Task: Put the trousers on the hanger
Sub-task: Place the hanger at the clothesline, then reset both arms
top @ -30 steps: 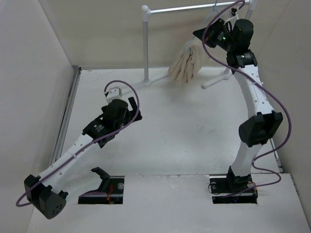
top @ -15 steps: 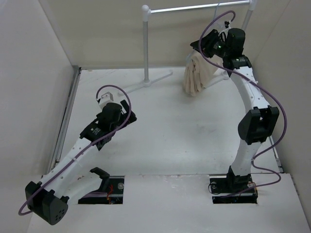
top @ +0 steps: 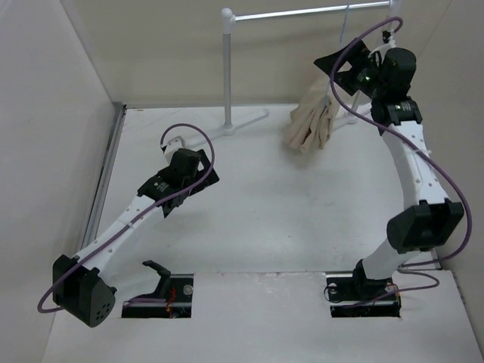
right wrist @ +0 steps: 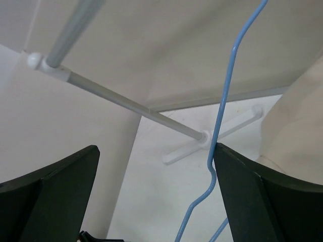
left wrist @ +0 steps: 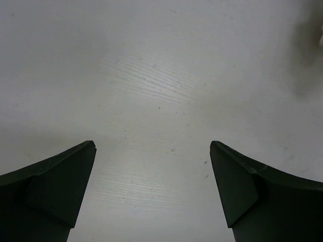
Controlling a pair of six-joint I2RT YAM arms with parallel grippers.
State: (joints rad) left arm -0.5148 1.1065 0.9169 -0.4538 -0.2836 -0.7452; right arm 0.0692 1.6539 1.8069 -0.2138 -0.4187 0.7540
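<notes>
In the right wrist view the hanger (right wrist: 220, 116) is cut off above and below, hook and triangle unseen, running close along one jaw of the right gripper (right wrist: 156, 145). Beyond that jaw the trousers (right wrist: 298, 128) show only a beige strip — cropped by the edge. Ahead of the jaws of the left gripper (left wrist: 152, 143), a blurred dark smudge (left wrist: 307, 50) cannot be identified.

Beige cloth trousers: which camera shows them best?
Top external: the beige cloth trousers show whole, hanging bunched. Right wrist catches only a cream edge, probably them; left wrist shows only table.
</notes>
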